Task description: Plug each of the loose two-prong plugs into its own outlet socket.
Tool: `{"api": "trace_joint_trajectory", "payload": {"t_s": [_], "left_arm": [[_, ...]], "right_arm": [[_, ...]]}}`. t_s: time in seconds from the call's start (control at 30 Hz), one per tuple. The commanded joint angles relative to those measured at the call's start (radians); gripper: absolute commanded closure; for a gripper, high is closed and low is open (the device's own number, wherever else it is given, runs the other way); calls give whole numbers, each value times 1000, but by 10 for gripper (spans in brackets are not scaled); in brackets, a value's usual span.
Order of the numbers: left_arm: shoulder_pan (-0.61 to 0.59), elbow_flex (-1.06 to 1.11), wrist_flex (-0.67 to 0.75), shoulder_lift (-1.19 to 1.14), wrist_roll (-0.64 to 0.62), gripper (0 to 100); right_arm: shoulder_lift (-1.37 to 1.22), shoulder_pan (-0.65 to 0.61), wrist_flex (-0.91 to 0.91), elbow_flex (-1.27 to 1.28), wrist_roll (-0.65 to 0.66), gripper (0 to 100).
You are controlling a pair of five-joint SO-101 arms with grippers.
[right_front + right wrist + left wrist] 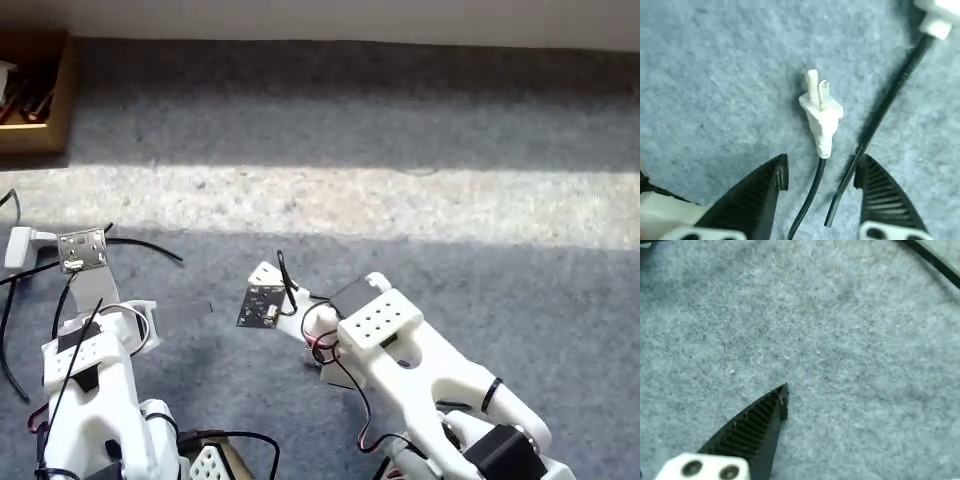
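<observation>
Two arms stand side by side over a grey felt-like mat point(400, 120).

Right gripper point(821, 171): partly open, holding nothing. Its two dark toothed fingers point(771, 180) are spread to either side of the plug's lead.

White two-prong plug point(821, 117): lies flat on the mat just ahead of the fingertips, roughly centred between them, prongs pointing away from the gripper. Its thin black cable point(807, 205) runs back from the plug body through the gap between the fingers. Whether cable and gripper touch cannot be judged.

Second black cable point(890, 95): comes from a white connector body point(937, 17) and runs diagonally across the mat to end just beside one finger.

Left gripper point(765, 422): low over bare mat. It is fully open, holding nothing. A further black lead point(935, 260) crosses the mat well apart from it.

High view: the right arm point(420, 370) extends toward mid-table. The left arm point(90, 380) sits near the left edge, with loose black wires point(150, 245) lying beside it. A bright sunlit band point(350, 200) crosses the mat beyond both arms. A shallow wooden box point(45, 100) sits at the far left corner.
</observation>
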State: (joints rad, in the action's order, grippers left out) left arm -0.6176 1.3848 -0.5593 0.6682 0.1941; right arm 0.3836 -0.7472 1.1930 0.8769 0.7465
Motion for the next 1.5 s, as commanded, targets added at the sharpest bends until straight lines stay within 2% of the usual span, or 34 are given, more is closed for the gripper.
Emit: {"api": "trace_joint_trajectory", "payload": {"t_s": [0.0, 0.17, 0.47, 0.57, 0.73, 1.47], "left_arm": [[-4, 2, 11, 8, -2, 388], [-2, 2, 11, 8, -2, 388], [10, 2, 6, 8, -2, 388], [18, 2, 5, 8, 2, 388], [18, 2, 5, 8, 3, 388], [19, 2, 5, 8, 3, 388]], "right_arm": [[5, 35, -117, 42, 14, 779], [5, 50, -268, 154, 9, 781], [5, 45, -275, 160, 6, 782], [12, 19, -275, 156, -57, 783], [7, -45, -248, 156, -68, 783], [19, -47, -99, 124, -71, 783]]}}
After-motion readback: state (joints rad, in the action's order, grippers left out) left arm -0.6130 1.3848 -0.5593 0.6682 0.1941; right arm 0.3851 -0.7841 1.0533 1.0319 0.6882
